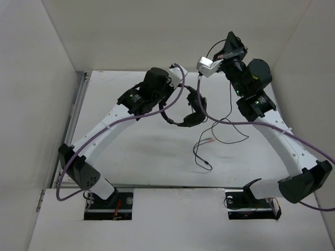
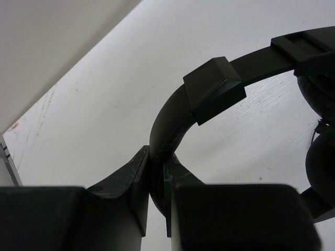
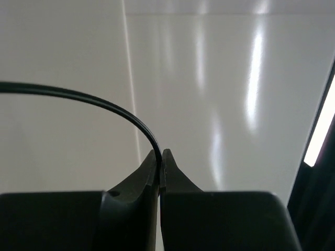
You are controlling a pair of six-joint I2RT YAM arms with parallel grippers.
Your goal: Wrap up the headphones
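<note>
The white bench (image 1: 131, 151) shows whole only in the overhead view, with both arms reaching out over it toward the far wall. There the headphones (image 1: 188, 112) hang near the middle of the bench, at the end of the left arm, their two earcups to the right. From that view you cannot tell how the grip sits.

The left wrist camera settles it: the left gripper (image 2: 157, 167) is shut tight on the thin headband (image 2: 172, 115), which arches up and right to an earcup (image 2: 319, 94) at the frame's edge.

The right arm is raised higher, near the far wall. Its wrist camera shows the right gripper (image 3: 158, 157) pinched shut on the thin black cable (image 3: 94, 98), which curves away to the left.

Only the overhead view shows the rest of the cable trailing in loose loops on the bench, with the coloured plugs (image 1: 209, 140) lying there.
</note>
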